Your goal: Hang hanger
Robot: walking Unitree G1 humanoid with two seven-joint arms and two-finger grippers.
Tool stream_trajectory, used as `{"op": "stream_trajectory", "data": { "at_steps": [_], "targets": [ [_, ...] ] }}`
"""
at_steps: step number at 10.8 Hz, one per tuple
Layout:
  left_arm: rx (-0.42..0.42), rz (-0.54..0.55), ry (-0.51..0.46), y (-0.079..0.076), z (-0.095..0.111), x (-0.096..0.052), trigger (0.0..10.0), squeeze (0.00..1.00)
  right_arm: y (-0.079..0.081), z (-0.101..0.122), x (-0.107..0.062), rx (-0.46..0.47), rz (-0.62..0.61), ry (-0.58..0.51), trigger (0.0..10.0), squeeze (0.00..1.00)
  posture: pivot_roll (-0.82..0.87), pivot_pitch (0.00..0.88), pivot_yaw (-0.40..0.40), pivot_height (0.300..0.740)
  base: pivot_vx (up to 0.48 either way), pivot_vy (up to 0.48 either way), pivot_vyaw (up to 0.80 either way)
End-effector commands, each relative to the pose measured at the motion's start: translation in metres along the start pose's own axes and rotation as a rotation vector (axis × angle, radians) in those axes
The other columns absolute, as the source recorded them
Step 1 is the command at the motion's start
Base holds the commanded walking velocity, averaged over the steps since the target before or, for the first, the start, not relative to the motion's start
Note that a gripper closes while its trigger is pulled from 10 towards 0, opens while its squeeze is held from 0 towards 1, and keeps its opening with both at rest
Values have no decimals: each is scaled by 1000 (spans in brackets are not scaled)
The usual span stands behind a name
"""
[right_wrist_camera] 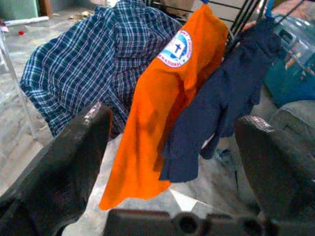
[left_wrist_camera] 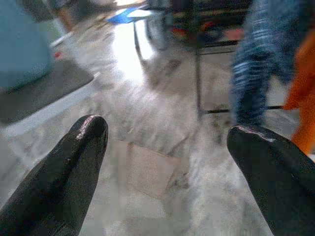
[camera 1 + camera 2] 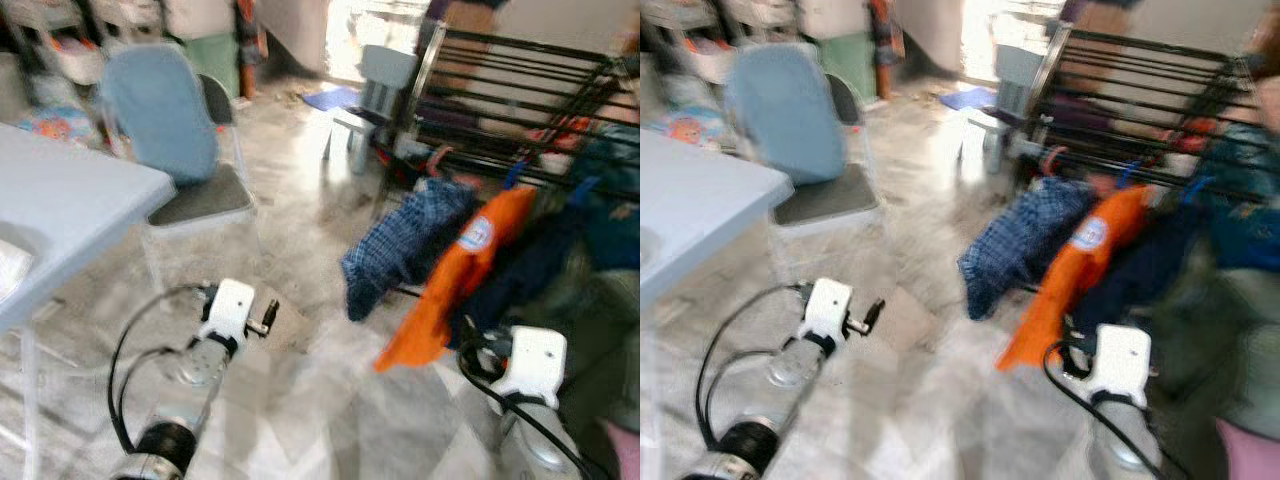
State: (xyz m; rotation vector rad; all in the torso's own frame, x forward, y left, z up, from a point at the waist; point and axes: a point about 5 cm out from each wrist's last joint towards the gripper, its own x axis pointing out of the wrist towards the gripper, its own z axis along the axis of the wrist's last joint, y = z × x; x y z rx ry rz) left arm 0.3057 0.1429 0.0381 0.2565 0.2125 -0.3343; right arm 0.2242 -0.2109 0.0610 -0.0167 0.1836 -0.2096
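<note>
At far left we see a grey table [image 3: 60,200] and a blue-draped chair [image 3: 165,115]; our left gripper [image 2: 167,142] gapes wide over bare floor. A plaid shirt [image 1: 88,59] and orange shirt [image 1: 162,98] hang on the rack [image 3: 520,90]; our right gripper [image 1: 172,132] gapes wide, empty; hangers too blurred to tell

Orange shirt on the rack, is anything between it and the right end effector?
Nothing visible. The right end effector, fingers open, faces the orange shirt directly, with only bare floor between.
</note>
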Motion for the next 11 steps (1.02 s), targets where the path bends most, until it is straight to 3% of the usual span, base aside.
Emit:
{"op": "stream_trajectory", "data": {
  "at_steps": [1,3,5,6,7,8,9,11],
  "targets": [
    [54,-103,-6,-9,1,-1,10000,0,1,5,9,-6,4,-14,10000,0,75,0,-58,740,0,0,0],
    [83,-176,2,-16,1,0,10000,0,1,4,10,14,-17,-26,10000,0,45,0,-17,740,0,0,-775],
    [41,-89,7,-19,11,13,10000,0,-15,-2,-1,42,-132,-38,10000,0,-22,0,56,740,0,0,-763],
    [19,-50,-13,-14,15,14,10000,0,-19,-3,-6,51,-164,-48,10000,0,-24,0,61,740,0,0,0],
    [-91,14,-13,-1,13,13,10000,0,-24,-3,-11,34,-190,-60,10000,0,-23,0,54,740,0,0,0],
    [-127,35,-10,4,12,12,10000,0,-30,-1,-14,28,-209,-68,10000,0,-21,0,45,740,0,0,0],
    [-115,85,-22,8,12,12,10000,0,-42,2,-20,10,-241,-88,10000,0,-36,0,35,740,0,0,0],
    [-52,181,-20,22,10,4,10000,0,-47,5,-31,24,-200,-106,10000,0,-14,0,-12,740,0,0,0]
  ]
}}
